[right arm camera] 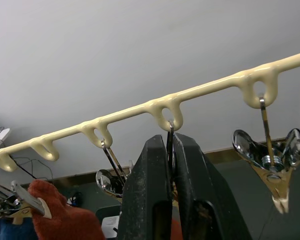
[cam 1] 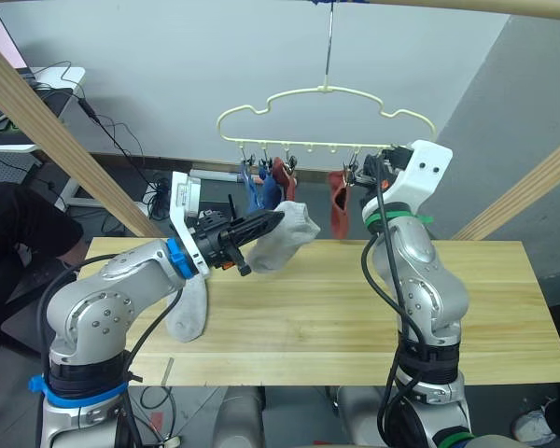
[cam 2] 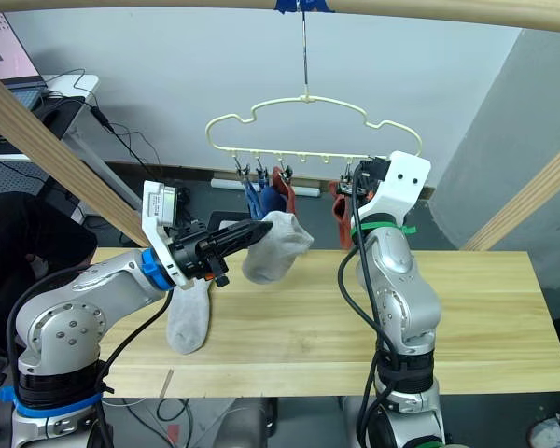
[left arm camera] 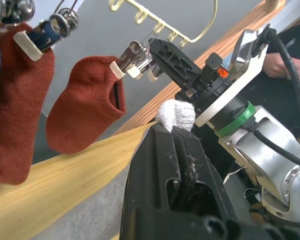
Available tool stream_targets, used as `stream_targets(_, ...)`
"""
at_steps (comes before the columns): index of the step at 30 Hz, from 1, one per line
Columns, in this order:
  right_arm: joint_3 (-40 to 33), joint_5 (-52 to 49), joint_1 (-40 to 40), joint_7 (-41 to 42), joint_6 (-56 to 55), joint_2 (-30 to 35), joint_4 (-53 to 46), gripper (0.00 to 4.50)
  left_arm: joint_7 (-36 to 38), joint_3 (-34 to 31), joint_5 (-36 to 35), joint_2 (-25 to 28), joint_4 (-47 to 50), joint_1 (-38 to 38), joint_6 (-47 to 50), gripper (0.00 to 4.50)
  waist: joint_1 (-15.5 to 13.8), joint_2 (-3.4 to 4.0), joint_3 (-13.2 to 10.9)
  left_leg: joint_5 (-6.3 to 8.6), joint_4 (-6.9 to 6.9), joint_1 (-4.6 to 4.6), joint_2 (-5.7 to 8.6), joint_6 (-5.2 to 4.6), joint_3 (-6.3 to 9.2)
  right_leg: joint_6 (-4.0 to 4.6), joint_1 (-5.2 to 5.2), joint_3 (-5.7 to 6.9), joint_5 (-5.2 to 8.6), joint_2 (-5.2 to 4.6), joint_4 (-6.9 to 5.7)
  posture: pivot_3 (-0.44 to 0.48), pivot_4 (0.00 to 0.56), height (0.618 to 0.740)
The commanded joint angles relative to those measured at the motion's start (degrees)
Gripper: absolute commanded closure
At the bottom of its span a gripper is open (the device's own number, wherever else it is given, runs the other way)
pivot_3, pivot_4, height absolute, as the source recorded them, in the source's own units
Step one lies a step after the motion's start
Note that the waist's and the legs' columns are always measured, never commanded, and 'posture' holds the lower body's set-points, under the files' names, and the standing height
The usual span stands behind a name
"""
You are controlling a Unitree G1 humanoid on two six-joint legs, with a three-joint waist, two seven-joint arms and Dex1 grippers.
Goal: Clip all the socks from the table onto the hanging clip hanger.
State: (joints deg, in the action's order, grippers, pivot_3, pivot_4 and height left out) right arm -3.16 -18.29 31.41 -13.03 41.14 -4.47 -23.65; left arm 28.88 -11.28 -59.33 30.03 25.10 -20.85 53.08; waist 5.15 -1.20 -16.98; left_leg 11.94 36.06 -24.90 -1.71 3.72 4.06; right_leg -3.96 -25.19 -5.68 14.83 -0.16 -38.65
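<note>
The left gripper (cam 1: 278, 219) holds a light grey sock (cam 1: 282, 237) aloft above the desk (cam 1: 336, 308), its two black fingers pressed shut on the sock's edge, a tuft of grey knit poking out between the tips in the left wrist view. The rest of that sock droops free, just below and in front of the clip hanger (cam 1: 322, 117).

The cream-yellow hanger hangs by its metal hook from a wooden pole overhead. Already pinned along its bottom bar are blue socks (cam 1: 258, 191) toward the robot's left, a rust red sock (cam 1: 282, 177) just beside them and another rust red sock (cam 1: 339, 201) further right; how many blue ones hang there is hard to make out, as they overlap.

The right gripper (right arm camera: 170, 150) is raised to the bar's right end, its fingers closed on the thin wire stem of a silver clip (right arm camera: 110, 182) hanging from one of the bar's loops. A shut, unused clip (right arm camera: 272, 167) dangles from the next loop.

A second light grey sock (cam 1: 189, 313) lies flat on the pale wood desk near its left end, beneath the left arm.
</note>
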Motion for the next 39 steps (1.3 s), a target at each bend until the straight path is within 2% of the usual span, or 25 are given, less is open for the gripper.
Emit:
stream_targets(1, -7.9, -11.6, 2.6, 11.4, 12.8, 11.1, -3.3, 4.49, 2.3, 3.1, 1.4, -0.9, 1.4, 0.1, -2.3, 4.5, -0.4, 0.01, 0.0, 0.0, 0.01, 0.0, 0.02, 0.0, -0.02, 0.01, 0.03, -0.01, -0.01, -0.03, 0.04, -0.091, 0.301, 0.74)
stream_targets(6, -14.4, -23.9, 5.6, 17.3, 25.1, 19.7, -4.6, 4.49, 6.1, 6.9, 4.4, -2.9, -3.0, -2.3, -5.1, 4.5, -0.3, -0.01, 0.0, 0.01, -0.01, -0.01, 0.04, -0.01, -0.02, 0.06, 0.08, 0.02, -0.03, -0.05, 0.15, -0.136, 0.295, 0.74)
stream_targets(9, -16.7, -29.8, 7.5, 18.9, 30.8, 22.3, -4.2, 4.49, 9.1, 9.4, 6.3, -4.0, -5.9, -3.8, -6.5, 4.5, 0.4, -0.01, 0.0, 0.01, -0.04, 0.0, 0.01, -0.02, -0.06, 0.05, 0.04, -0.02, -0.02, 0.0, 0.12, -0.159, 0.296, 0.74)
stream_targets(16, -24.4, -42.4, 11.4, 18.6, 41.8, 24.0, 0.2, 4.49, 14.8, 12.3, 8.2, -7.6, -14.7, -9.1, -7.2, 4.5, 1.3, -0.03, -0.1, 0.01, -0.03, -0.02, 0.01, -0.02, -0.11, 0.01, 0.04, -0.05, 0.0, 0.0, 0.13, -0.187, 0.3, 0.74)
stream_targets(18, -29.2, -48.9, 13.3, 16.1, 44.6, 23.2, 4.5, 4.49, 17.3, 13.5, 8.8, -8.1, -17.2, -10.5, -6.7, 4.5, 1.4, -0.04, -0.1, 0.01, -0.03, -0.02, 0.02, -0.02, -0.11, 0.02, 0.04, -0.06, 0.0, 0.0, 0.12, -0.196, 0.3, 0.74)
stream_targets(20, -30.7, -52.3, 14.4, 14.3, 45.8, 23.2, 6.6, 4.49, 18.5, 13.7, 9.6, -8.4, -18.8, -11.3, -7.1, 4.5, 1.5, -0.04, -0.1, 0.01, -0.03, -0.02, 0.02, -0.02, -0.13, 0.02, 0.04, -0.08, -0.01, 0.0, 0.13, -0.202, 0.306, 0.74)
stream_targets(28, -28.8, -68.0, 13.0, 4.1, 42.1, 25.2, 10.7, 4.49, 20.5, 14.1, 12.9, -10.4, -22.4, -13.5, -8.8, 4.5, 2.8, -0.07, -0.2, 0.01, -0.08, -0.04, 0.01, -0.03, -0.18, 0.0, 0.0, -0.12, 0.01, 0.01, 0.13, -0.199, 0.307, 0.74)
stream_targets(35, -21.4, -82.0, 9.8, -3.7, 33.2, 30.9, 11.6, 4.49, 21.3, 14.0, 15.3, -12.2, -25.0, -15.4, -10.3, 4.5, 2.9, -0.12, -0.2, 0.02, -0.08, -0.04, 0.01, -0.03, -0.22, -0.03, -0.01, -0.17, 0.02, 0.01, 0.14, -0.19, 0.311, 0.74)
stream_targets(39, -17.1, -86.3, 8.1, -5.2, 28.6, 34.7, 10.9, 4.49, 21.9, 13.3, 16.2, -13.1, -26.7, -17.1, -11.6, 4.5, 3.0, -0.22, -0.6, 0.01, -0.05, -0.04, 0.01, -0.03, -0.24, -0.04, -0.01, -0.2, 0.02, 0.02, 0.13, -0.188, 0.311, 0.74)
